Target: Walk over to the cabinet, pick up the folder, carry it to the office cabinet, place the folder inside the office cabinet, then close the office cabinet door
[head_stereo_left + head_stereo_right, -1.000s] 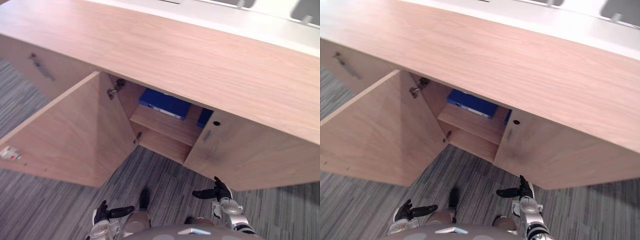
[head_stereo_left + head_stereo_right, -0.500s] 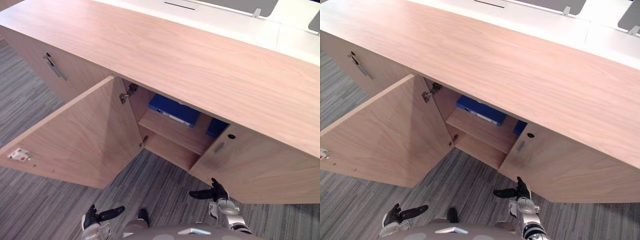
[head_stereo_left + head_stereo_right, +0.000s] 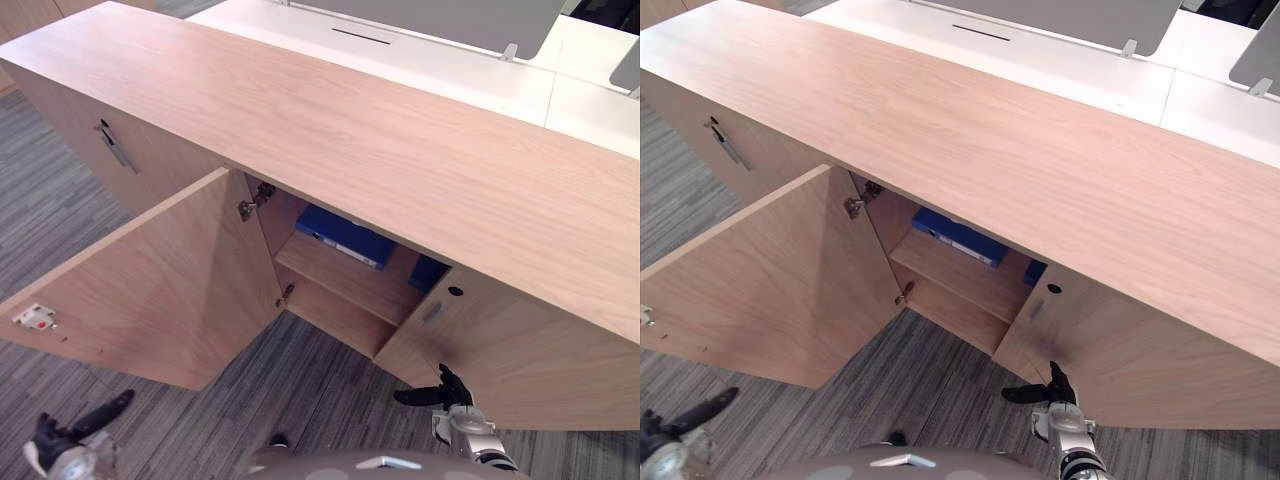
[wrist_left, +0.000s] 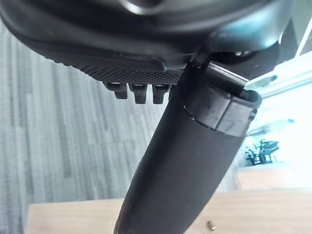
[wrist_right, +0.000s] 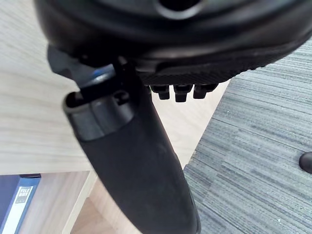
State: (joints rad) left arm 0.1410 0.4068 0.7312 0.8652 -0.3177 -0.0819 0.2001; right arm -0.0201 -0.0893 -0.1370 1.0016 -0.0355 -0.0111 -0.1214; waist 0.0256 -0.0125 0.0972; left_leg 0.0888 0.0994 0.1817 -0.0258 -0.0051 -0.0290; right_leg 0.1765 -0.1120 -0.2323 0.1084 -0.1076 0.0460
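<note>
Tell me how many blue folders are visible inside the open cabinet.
2. One blue folder lies on the shelf; a second blue piece, probably another folder, shows to its right, partly behind the right door. More may be hidden.

Left hand [image 3: 48,437], right hand [image 3: 449,392] hang low, uncurled.

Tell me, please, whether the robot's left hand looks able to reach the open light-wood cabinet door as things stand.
Probably yes: the left hand hangs open and empty in front of the swung-out light-wood cabinet door, with only grey carpet between them.
</note>
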